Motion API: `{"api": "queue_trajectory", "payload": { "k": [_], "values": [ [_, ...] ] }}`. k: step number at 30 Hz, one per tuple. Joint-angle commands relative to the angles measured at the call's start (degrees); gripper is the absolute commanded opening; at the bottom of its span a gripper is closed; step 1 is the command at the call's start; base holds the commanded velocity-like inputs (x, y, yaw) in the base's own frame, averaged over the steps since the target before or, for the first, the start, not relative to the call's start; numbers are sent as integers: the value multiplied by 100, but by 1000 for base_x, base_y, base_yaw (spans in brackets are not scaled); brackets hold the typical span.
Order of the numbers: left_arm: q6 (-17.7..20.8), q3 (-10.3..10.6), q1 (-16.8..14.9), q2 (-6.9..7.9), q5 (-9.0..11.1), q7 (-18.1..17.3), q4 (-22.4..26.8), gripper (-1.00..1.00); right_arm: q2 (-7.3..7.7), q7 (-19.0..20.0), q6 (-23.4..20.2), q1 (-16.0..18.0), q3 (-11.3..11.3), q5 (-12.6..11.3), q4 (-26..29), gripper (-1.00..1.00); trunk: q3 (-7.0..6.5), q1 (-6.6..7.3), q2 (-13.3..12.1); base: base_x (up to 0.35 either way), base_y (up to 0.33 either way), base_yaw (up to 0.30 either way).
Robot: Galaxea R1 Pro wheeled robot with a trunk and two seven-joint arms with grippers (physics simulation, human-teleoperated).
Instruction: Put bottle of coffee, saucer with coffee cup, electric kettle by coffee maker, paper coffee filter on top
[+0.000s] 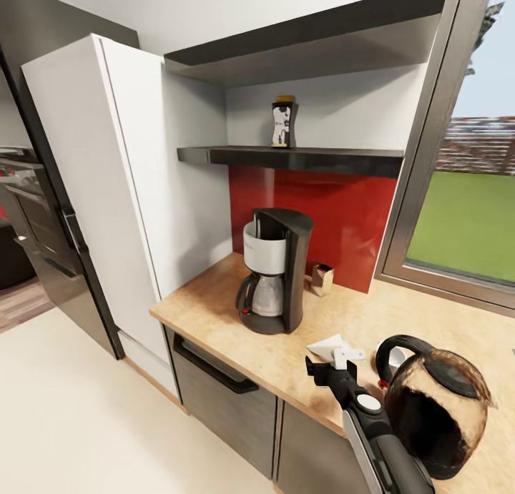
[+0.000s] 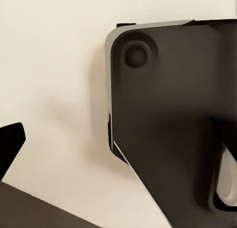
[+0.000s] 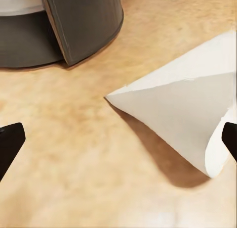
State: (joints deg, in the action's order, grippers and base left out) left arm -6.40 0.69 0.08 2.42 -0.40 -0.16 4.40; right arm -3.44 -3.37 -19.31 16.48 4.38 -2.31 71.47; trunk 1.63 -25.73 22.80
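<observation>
Right gripper (image 3: 118, 141) hovered low over the desk (image 1: 236, 337), fingers (image 3: 10, 144) spread wide and holding nothing, the paper coffee filter (image 3: 182, 114) lying on its side between them, nearer one finger. Coffee maker (image 1: 274, 271) stood on the desk just beyond the fingers, electric kettle (image 1: 436, 408) beside the arm, bottle of coffee (image 1: 284, 123) up on the kitchen shelf (image 1: 300, 158). Left fingers' (image 2: 10, 144) spread couldn't be told.

- Coffee maker (image 1: 273, 272): black body, white-silver basket, silvery carafe.
- Bottle (image 1: 284, 123): dark, black-and-white label, golden-brown lid.
- Filter (image 3: 190, 114): white.
- Kettle (image 1: 438, 408): dark brownish glass, black handle.
- Countertop (image 1: 214, 308): mottled tan.
- Backsplash (image 1: 343, 215): red.
</observation>
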Motion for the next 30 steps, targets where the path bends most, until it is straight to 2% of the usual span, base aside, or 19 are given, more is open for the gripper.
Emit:
{"api": "queue_trajectory", "payload": {
  "k": [1,30],
  "values": [
    [-10,8,1,-1,-4,-2,8,100,1,-34,-29,4,10,-24,8,100,12,-5,12,153,-112,0],
    [-4,10,1,-4,-4,-2,5,100,2,-32,3,4,17,-20,-106,100,12,-5,12,11,-32,0]
  ]
}}
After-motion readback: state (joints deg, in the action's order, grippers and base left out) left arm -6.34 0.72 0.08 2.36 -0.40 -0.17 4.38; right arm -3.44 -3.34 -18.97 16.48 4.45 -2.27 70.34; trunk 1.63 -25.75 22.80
